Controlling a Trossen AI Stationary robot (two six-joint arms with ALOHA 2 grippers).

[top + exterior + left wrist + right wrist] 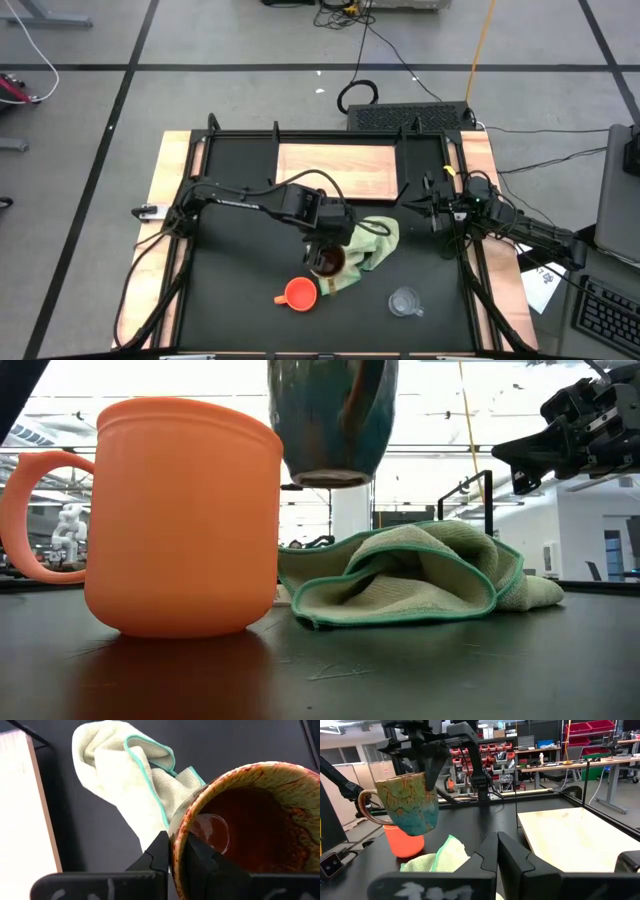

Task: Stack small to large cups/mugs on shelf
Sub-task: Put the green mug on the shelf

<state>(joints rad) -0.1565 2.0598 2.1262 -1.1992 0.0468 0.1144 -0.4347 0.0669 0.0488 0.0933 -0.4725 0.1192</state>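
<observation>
Aloft, left gripper (174,857) pinches mug (250,825) rim (clear of cloth (420,575)).

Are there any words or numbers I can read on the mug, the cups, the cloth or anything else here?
None can be read.
Brown mug, orange cup, glass cup, green cloth, shelf: no writing shows.
Paper sheet beside the table, high view: dark marks, too small to read.
White marks on the wrist mount, left wrist view: too blurred to read.
Red bins in the room, right wrist view: any labels are too small to tell.
</observation>
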